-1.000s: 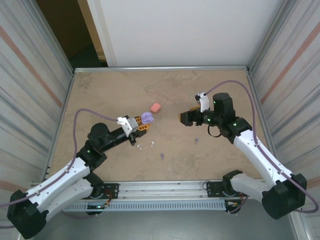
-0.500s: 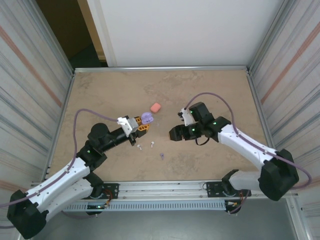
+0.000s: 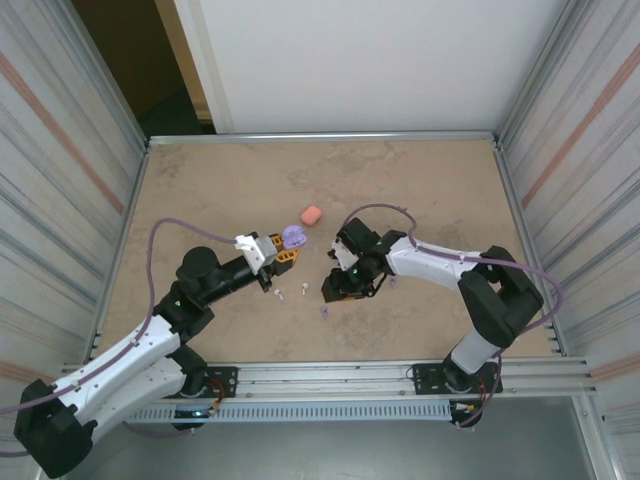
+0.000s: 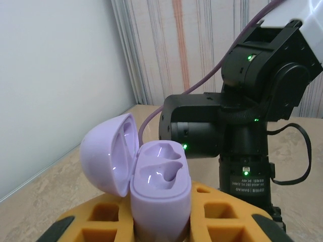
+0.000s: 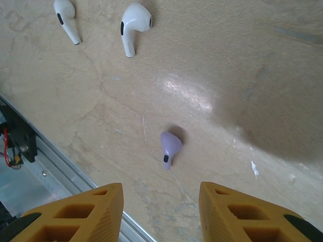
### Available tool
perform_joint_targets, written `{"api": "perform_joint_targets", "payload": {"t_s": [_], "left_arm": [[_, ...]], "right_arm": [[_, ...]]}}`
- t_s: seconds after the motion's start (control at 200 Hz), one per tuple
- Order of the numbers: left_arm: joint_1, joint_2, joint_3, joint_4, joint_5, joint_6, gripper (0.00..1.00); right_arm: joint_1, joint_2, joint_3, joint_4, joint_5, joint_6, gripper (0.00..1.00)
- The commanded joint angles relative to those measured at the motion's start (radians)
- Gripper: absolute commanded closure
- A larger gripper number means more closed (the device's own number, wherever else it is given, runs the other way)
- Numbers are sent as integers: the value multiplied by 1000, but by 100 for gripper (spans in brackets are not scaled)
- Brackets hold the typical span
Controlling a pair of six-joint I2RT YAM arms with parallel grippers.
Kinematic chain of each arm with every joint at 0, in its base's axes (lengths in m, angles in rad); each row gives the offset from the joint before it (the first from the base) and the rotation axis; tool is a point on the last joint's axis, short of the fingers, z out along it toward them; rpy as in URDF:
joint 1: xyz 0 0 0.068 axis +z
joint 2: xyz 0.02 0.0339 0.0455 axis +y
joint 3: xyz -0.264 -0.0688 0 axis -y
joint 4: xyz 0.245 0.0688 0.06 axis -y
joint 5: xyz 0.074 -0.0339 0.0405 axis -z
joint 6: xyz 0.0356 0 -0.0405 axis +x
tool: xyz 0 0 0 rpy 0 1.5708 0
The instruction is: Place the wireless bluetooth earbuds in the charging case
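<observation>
Progress: no earbuds seated yet | left gripper (image 3: 284,246) clamps purple case (image 4: 160,194), lid up, both sockets empty | right gripper (image 5: 160,212) gaping, empty-handed, above purple earbud (image 5: 169,146)

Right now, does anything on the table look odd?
Nothing damaged or spilled. The open purple case in the left gripper has empty sockets; a purple earbud lies loose below the open right gripper.

The left arm (image 3: 150,340) stretches from the desk's (image 3: 220,190) near-left corner toward its middle, left claw (image 3: 287,247) clamped on the open purple case (image 4: 160,186), while the right arm (image 3: 430,262) folds leftward, right claw (image 3: 337,289) aimed down, its 2 fingers (image 5: 91,212) parted.
</observation>
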Motion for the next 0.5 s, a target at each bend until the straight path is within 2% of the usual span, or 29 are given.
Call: {"api": "perform_joint_targets", "payload": {"t_s": [0.0,0.496], "left_arm": [[-4,-7,2,10,-13,21,100],[-6,-6,-2,13,-9,21,100]], "right_arm": [[15,45,42,-25,-22,0,58],[52,169,101,-34,-28,-6,61]]}}
